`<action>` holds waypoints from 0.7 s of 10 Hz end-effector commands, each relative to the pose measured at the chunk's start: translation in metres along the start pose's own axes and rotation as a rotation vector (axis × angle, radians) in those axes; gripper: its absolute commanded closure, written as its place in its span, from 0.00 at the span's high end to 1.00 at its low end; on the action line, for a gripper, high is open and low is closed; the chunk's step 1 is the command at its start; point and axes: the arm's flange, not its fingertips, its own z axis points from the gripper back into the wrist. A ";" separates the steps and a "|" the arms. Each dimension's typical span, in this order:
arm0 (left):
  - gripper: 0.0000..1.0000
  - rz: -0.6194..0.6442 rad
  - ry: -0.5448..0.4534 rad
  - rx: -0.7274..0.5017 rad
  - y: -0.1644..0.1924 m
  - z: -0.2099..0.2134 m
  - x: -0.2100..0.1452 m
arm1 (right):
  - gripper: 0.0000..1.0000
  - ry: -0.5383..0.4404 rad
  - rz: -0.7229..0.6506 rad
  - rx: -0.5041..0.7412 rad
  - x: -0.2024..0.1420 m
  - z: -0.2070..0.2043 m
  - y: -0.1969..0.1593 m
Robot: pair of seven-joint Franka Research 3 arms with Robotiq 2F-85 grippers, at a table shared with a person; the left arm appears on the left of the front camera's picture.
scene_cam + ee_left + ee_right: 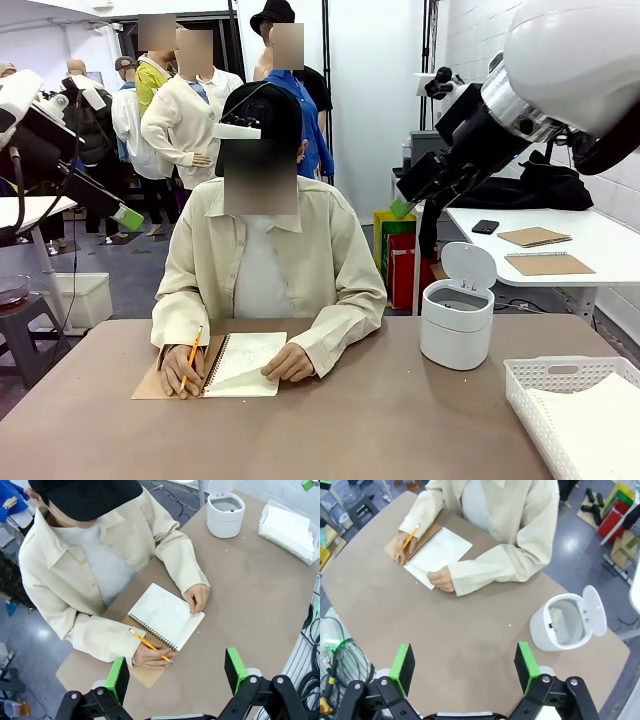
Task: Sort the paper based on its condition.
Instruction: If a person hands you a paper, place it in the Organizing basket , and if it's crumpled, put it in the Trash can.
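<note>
Left jaws and right jaws hang wide, empty. Hold off until the person (265, 270) frees a page from the spiral notebook (250, 357).

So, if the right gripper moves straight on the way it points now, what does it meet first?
Most likely the bare table: the open right gripper points down at a free patch between the white bin and the person's spiral notebook. Nothing seems to lie in between, though depth is unclear.
</note>
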 end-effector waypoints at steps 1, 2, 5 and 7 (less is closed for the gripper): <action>1.00 0.018 0.018 0.049 -0.003 0.007 0.002 | 1.00 -0.002 -0.021 -0.041 0.002 0.002 -0.002; 1.00 0.024 0.020 0.055 -0.002 0.009 0.002 | 1.00 -0.001 -0.023 -0.044 0.003 0.003 -0.004; 1.00 0.009 0.004 0.025 -0.001 0.005 0.001 | 1.00 -0.007 -0.013 -0.017 -0.001 0.005 -0.007; 1.00 0.009 0.004 0.025 -0.001 0.005 0.001 | 1.00 -0.007 -0.013 -0.017 -0.001 0.005 -0.007</action>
